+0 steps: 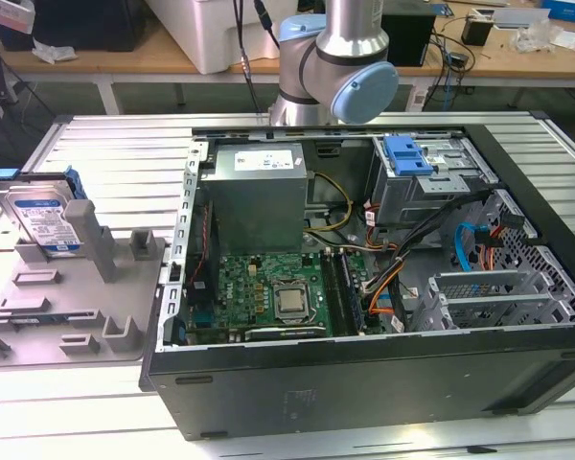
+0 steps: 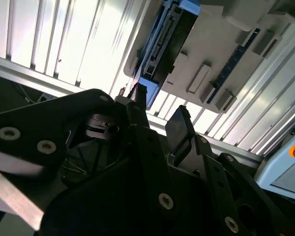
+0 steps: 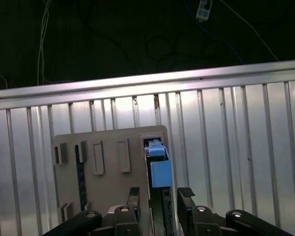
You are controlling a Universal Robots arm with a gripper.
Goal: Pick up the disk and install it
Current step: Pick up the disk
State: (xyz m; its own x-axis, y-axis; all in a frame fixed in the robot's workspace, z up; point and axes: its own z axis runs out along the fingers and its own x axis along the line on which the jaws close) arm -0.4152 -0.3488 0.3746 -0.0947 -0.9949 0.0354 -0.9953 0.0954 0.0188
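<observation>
- In the exterior view, we saw the disk standing on edge in a grey fixture on the slatted table, at nine o'clock from the open computer case.
- The robot arm rose at twelve o'clock from the case, well apart from the disk.
- A bare blue bracket sat in the case at about one o'clock.
- In both wrist views, we found the gripper part open and gripping nothing, with the disk's blue-framed edge beyond, in line with the gap.
</observation>
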